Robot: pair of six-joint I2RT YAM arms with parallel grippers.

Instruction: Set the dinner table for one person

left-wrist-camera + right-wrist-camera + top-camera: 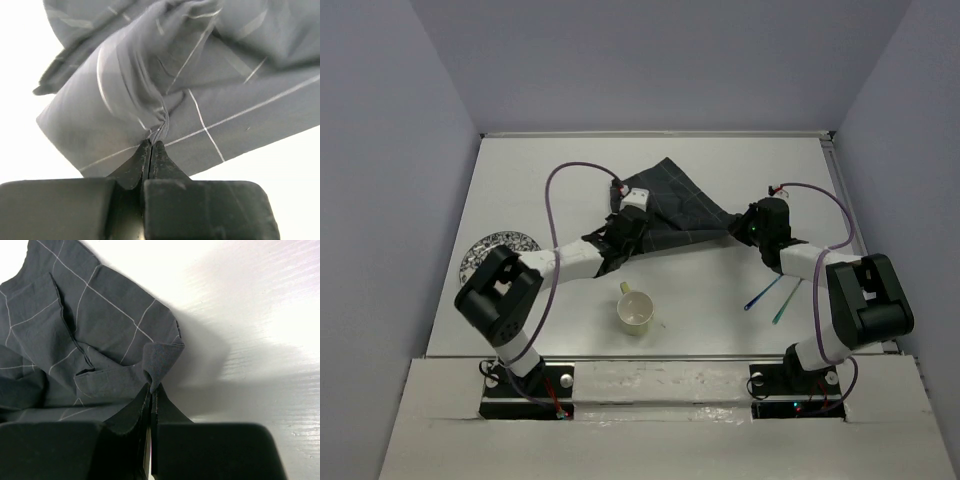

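Bolted at the near edge of the white dinner table, the left arm and right arm reach inward toward its middle. A cream cup stands upright between them, close to the near edge. A blue stick and a green stick lie side by side just inside the right arm. A patterned plate is partly hidden behind the left arm's elbow. A dark grid-lined cloth lies crumpled mid-table, stretched between the two tools. The left gripper is closed tight, its tips pinching a bunched fold at the cloth's near edge. The right gripper is likewise clamped, nipping an upturned corner of the cloth above the bare tabletop.
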